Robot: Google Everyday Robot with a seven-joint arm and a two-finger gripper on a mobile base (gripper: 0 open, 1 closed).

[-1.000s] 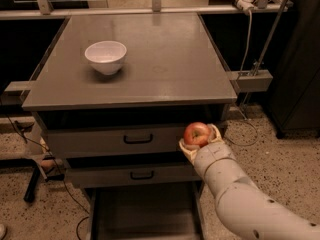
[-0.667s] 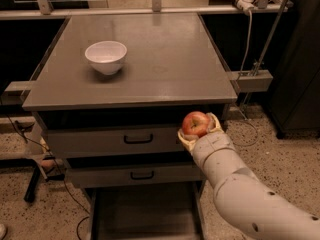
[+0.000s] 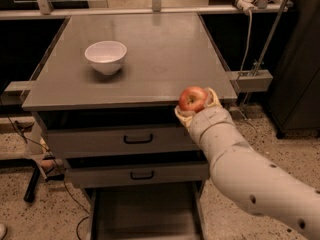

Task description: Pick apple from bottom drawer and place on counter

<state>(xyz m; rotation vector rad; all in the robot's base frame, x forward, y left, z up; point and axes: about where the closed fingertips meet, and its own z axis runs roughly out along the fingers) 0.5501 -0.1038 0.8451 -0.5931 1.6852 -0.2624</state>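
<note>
Being grasped between the jaws of the gripper, the apple is being held at the front edge of the counter, above the open bottom drawer; a white bowl is standing farther back.

No text, label or number can be read. The gripper grips the apple at 5 o'clock of the counter.
</note>
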